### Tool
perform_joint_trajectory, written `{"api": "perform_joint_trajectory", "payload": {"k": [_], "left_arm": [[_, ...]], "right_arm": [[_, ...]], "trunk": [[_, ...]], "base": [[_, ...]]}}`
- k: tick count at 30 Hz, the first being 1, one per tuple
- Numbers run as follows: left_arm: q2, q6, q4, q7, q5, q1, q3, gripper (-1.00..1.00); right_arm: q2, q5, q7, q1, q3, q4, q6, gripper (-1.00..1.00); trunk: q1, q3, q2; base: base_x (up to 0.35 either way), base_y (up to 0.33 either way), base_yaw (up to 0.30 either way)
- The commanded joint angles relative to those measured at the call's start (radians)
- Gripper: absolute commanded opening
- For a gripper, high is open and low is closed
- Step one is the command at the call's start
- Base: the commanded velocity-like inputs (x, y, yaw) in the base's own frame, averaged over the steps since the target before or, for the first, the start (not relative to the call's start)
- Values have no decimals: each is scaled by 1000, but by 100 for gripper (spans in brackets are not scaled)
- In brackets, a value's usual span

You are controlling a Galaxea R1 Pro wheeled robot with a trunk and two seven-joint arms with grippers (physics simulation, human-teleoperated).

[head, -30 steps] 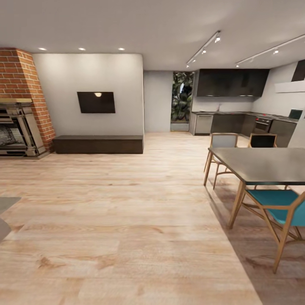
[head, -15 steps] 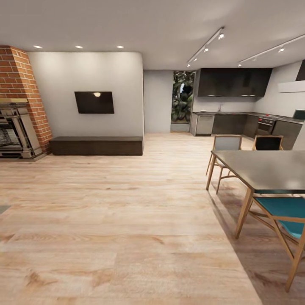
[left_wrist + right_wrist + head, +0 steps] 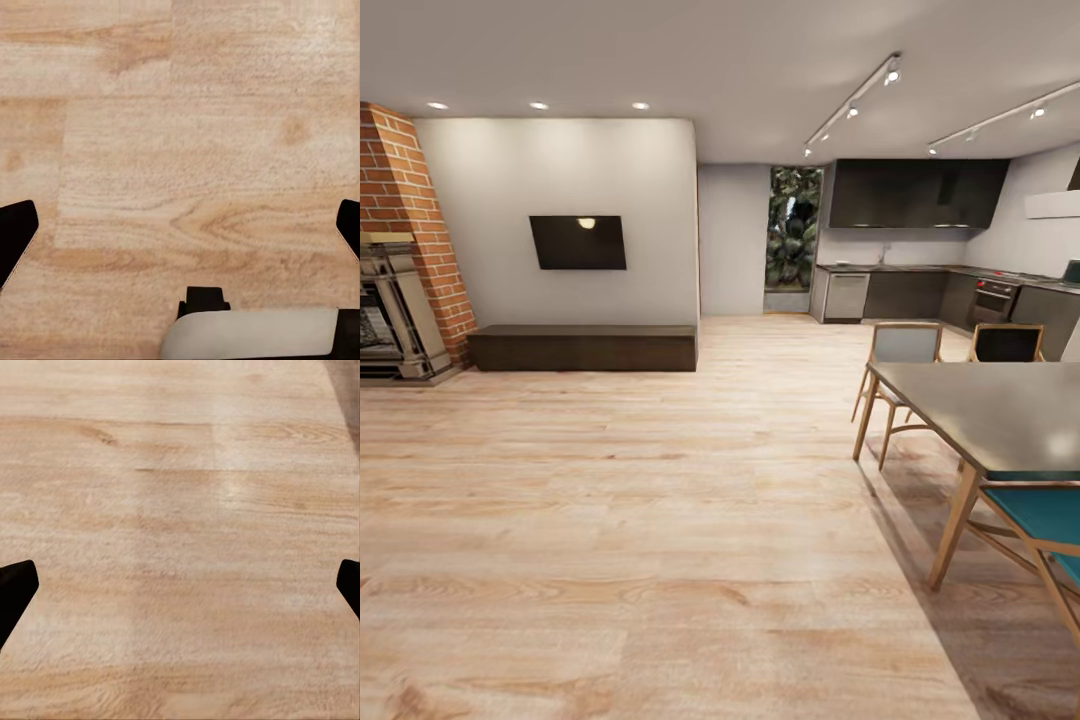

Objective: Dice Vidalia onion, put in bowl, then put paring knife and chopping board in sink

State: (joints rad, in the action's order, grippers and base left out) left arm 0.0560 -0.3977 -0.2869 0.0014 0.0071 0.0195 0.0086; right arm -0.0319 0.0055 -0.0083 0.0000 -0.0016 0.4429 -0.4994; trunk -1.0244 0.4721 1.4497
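head view, wood floor (image 3: 660, 520), distant countertop (image 3: 920, 268)

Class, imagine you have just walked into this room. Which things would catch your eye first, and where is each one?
The red brick fireplace at the far left stands out most, next to a dark screen mounted on the white wall above a long low bench. On the right, a dark dining table with a teal-seated chair sits on the pale wooden floor. Far behind it lies the dark kitchen.
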Motion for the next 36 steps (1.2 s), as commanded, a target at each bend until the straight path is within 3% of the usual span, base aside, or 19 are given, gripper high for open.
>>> {"api": "perform_joint_trajectory", "payload": {"k": [1,36], "left_arm": [[0,-1,-1,0,1,0,1,100],[1,-1,-1,0,1,0,1,100]], "right_arm": [[0,1,-1,0,0,0,-2,100],[0,1,-1,0,0,-1,-2,100]], "trunk": [[-1,1,0],[-1,1,0]], "base": [[316,0,0],[317,7,0]]}}
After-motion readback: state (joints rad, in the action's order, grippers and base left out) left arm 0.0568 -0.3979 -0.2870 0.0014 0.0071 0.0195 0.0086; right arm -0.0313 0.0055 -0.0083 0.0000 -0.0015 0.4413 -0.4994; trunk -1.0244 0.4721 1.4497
